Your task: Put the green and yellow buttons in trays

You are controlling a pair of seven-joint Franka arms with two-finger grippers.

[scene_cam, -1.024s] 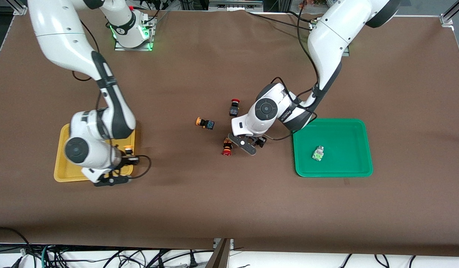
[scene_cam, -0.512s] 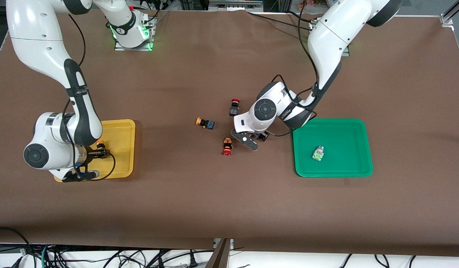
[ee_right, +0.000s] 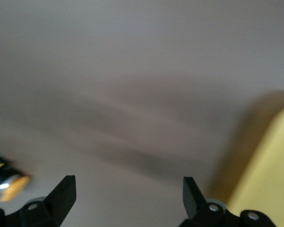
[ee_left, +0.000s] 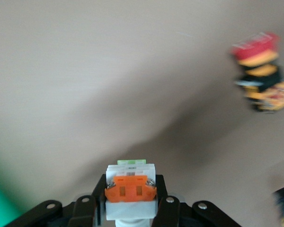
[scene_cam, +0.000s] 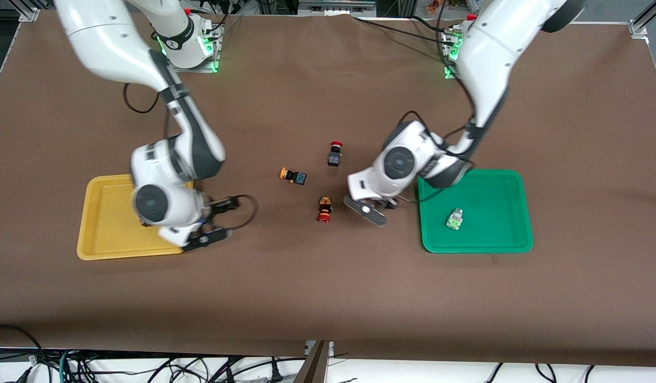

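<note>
My left gripper (scene_cam: 380, 208) is shut on a clear-silver button with an orange insert and green cap (ee_left: 130, 208), held over the table between a red button and the green tray (scene_cam: 493, 236). In the left wrist view the left gripper (ee_left: 130, 182) clamps it on both sides. A second clear button (scene_cam: 454, 219) lies in the green tray. My right gripper (scene_cam: 217, 221) is open and empty (ee_right: 128, 184), just off the yellow tray's (scene_cam: 102, 223) edge. A yellow-capped button (scene_cam: 293, 176) lies mid-table. A bit of another yellow-capped button shows in the yellow tray's visible part; the right arm covers one end.
Two red-capped black buttons lie mid-table: one (scene_cam: 335, 153) nearer the robots' bases, one (scene_cam: 324, 209) beside my left gripper, also in the left wrist view (ee_left: 260, 75). The yellow tray's corner (ee_right: 270, 175) shows in the right wrist view.
My right arm swung off the yellow tray toward the middle; the yellow button it held is gone from its open jaws. My left gripper moved toward the green tray with the clear button.
</note>
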